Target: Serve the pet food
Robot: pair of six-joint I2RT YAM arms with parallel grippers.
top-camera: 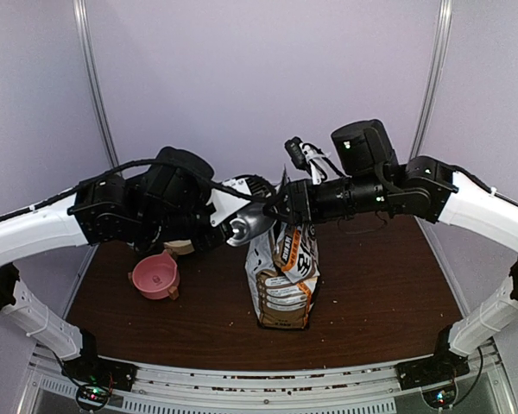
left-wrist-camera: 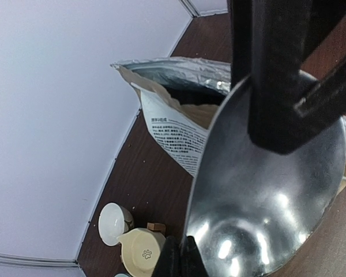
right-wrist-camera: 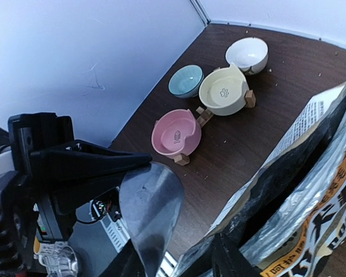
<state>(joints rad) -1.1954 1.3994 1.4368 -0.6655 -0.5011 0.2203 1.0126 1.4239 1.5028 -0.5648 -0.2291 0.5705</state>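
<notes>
Kibble lies deep in the bag (top-camera: 283, 276), too dark to make out. It should be loose, light grain, better scooped than pinched. It has no long axis; the bag stands upright, mouth up. The left end effector (top-camera: 233, 228) clamps the scoop (top-camera: 250, 226) at the mouth's 9 o'clock. The right end effector (top-camera: 287, 205) is closing on the rim.

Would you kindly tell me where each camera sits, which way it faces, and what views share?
Top external: above and behind, looking down at the table; both arms show, left gripper and right gripper at the bag.
Left wrist: faces the bag mouth past its fingers, which clamp the scoop.
Right wrist: faces the bowls over the bag rim its fingers are closing on.
Shared by all: scoop, bag.
</notes>
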